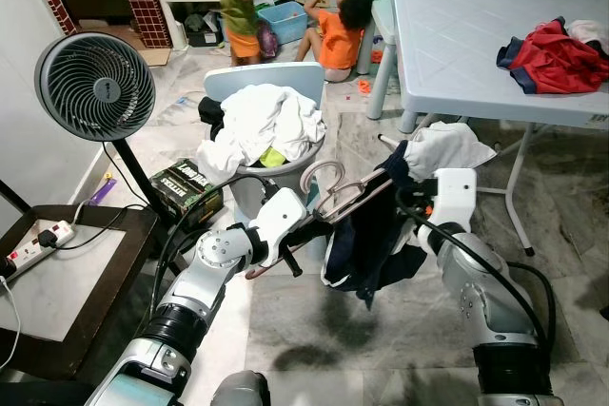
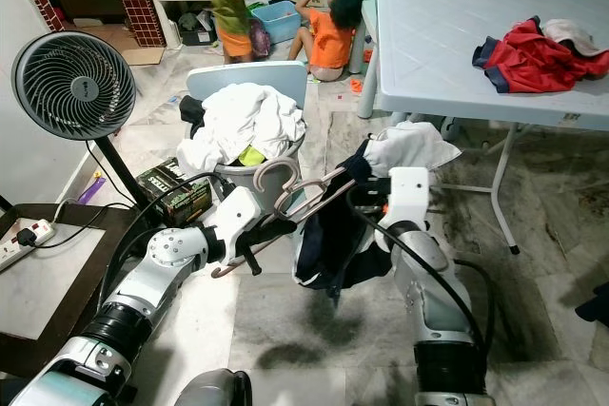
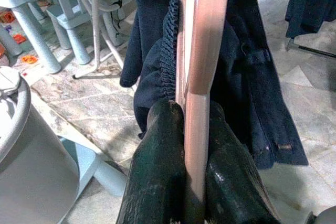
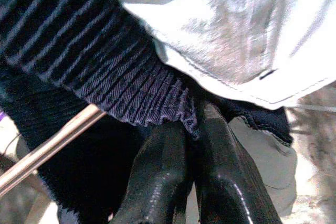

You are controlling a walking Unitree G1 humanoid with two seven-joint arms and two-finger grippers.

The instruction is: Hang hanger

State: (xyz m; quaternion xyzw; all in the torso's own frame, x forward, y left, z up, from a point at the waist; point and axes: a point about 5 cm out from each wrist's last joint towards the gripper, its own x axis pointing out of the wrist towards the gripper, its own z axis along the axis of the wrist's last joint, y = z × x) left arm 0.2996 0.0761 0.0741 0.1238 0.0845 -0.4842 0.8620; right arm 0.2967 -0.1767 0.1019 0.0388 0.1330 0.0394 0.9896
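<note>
Left gripper clamped on hanger, centre frame. Right gripper pinches dark garment at three o'clock of it. Garment only partly loaded; hanging left, no rail seen.

Bare marble floor lay open directly ahead, below the raised arms. A laundry basket heaped with clothes stood just beyond, blocking the way forward. A standing fan and dark side table closed the left; a white table closed the right. Two people sat and stood behind.
</note>
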